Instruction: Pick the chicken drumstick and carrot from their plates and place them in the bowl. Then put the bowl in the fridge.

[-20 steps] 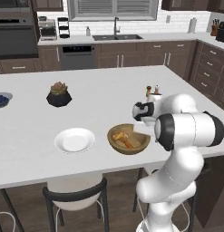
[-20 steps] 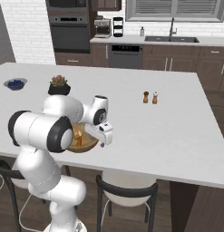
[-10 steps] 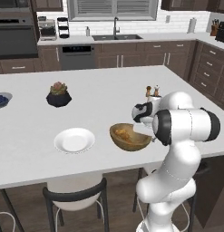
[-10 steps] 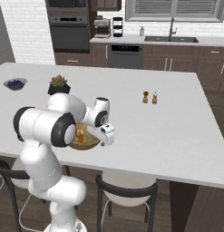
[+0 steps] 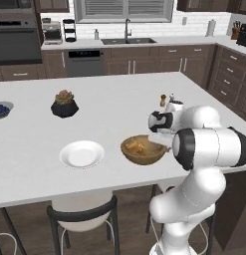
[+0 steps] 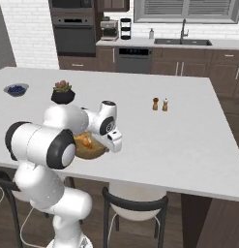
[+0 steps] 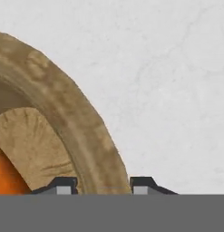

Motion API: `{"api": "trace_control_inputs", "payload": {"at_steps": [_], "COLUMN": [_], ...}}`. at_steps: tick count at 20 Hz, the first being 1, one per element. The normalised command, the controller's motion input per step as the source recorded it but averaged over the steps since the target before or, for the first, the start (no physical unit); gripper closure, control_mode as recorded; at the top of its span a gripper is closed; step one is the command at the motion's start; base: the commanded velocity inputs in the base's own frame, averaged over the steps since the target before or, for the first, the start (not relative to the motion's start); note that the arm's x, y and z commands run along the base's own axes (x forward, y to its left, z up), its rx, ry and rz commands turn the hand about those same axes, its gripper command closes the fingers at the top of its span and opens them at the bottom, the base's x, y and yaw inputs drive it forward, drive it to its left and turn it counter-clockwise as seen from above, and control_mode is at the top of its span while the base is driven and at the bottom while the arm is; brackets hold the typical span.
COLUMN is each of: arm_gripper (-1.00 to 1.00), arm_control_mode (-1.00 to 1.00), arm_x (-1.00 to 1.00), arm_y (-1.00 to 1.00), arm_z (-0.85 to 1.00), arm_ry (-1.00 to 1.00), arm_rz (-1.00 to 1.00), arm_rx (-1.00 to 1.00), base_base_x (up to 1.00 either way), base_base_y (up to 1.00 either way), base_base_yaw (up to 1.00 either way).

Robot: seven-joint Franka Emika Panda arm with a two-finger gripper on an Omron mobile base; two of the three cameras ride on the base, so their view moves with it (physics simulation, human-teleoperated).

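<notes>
Where the hand reaches, the bowl's rim sits between its fingertips.

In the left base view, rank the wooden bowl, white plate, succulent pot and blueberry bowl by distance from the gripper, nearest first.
From the gripper:
1. wooden bowl, its rim between the fingers.
2. white plate, left of the bowl on the counter.
3. succulent pot, farther back and left.
4. blueberry bowl, at the far left edge.

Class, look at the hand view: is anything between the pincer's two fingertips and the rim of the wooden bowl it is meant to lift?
Nothing visible. In the hand view the pincer straddles the wooden bowl's rim, one fingertip inside, the other outside over bare counter. The carrot lies inside the bowl, off to the side of the fingertips.
</notes>
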Motion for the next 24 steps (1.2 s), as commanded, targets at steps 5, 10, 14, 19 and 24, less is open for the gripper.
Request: {"api": "trace_control_inputs", "payload": {"at_steps": [5,10,14,19,24], "arm_gripper": [1.00,1.00,1.00,1.00,1.00], "arm_control_mode": [-1.00,-1.00,-1.00,-1.00,-1.00], "arm_x": [-0.87,-0.91,-0.76,-0.65,-0.73], "arm_y": [0.00,-0.01,-0.06,-0.02,0.00], "arm_z": [0.82,0.63,0.73,0.85,0.81], "arm_ry": [-0.36,-0.17,0.00,0.02,0.00], "arm_rz": [-0.17,-0.23,-0.25,-0.19,-0.01], "arm_rx": [0.00,0.06,0.29,0.36,0.02], "base_base_x": [0.00,0.00,0.00,0.00,0.00], "base_base_y": [0.00,0.00,0.00,0.00,0.00], "base_base_yaw": [0.00,0.00,0.00,0.00,0.00]}}
